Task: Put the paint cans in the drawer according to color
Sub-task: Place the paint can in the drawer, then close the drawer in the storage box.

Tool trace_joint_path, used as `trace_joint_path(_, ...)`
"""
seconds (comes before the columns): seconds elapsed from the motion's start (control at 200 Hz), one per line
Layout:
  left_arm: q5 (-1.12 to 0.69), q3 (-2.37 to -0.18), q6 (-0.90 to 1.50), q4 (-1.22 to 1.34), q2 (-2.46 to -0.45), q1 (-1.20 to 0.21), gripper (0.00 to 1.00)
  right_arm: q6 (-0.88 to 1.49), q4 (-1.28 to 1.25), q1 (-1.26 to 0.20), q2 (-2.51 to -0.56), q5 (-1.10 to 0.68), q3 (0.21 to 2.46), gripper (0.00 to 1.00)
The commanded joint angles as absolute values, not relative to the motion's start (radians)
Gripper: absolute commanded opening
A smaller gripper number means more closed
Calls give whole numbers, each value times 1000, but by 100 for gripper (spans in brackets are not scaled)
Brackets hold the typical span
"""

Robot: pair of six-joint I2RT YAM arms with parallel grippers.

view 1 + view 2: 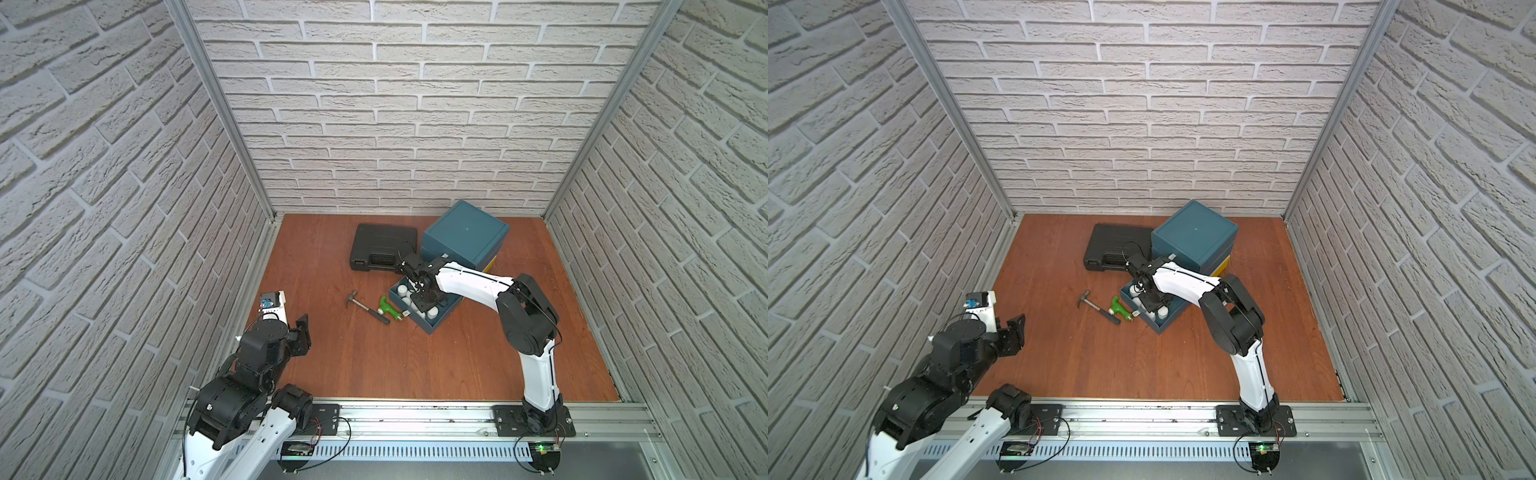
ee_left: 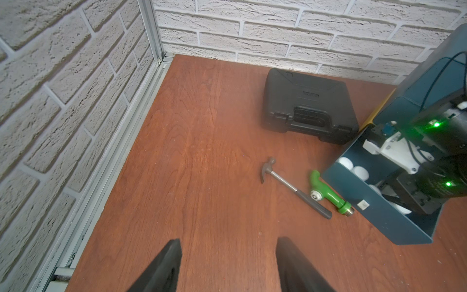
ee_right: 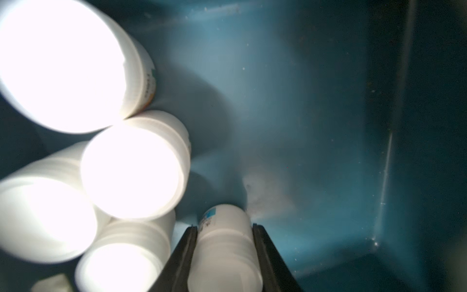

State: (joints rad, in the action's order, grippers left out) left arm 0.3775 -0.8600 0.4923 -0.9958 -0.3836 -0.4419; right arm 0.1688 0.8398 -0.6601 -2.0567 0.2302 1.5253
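Brown tabletop (image 1: 374, 365); right gripper (image 3: 224, 226) clamps white can (image 3: 225, 255).

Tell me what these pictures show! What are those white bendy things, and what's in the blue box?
Those are two robot arms with pinchers called grippers. Two pictures look down from above; two come from cameras on the arms' wrists. On the table lie a hammer, a green pipe fitting and a black case. The blue box is a drawer pulled out of a cabinet, with white cans inside. The right gripper reaches in and pinches one can. The left gripper is open and empty.
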Motion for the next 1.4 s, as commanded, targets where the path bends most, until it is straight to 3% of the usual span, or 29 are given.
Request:
trace_joint_path(0.0, 384, -873, 492, -979, -393, -448, 64, 169, 831, -655, -2044, 225, 1526, 34)
trace_joint_path(0.145, 373, -871, 488, -972, -401, -448, 64, 164, 837, -655, -2039, 232, 1535, 53)
trace_joint_path(0.45, 163, -859, 479, -891, -521, -448, 63, 148, 866, -656, -1985, 250, 1573, 63)
trace_joint_path(0.68, 9, -784, 589, -703, -618, -474, 54, 142, 910, -657, -1907, 254, 1638, 61)
trace_joint_path(1.025, -154, -631, 863, -297, -883, -601, 45, 181, 969, -684, -1736, 173, 1724, 44)
trace_joint_path(1.245, -153, -569, 1096, -31, -1104, -689, 33, 213, 994, -694, -1620, 109, 1743, 42)
trace_joint_path(1.395, -137, -562, 1246, 83, -1222, -707, 31, 208, 1001, -695, -1557, 86, 1752, 42)
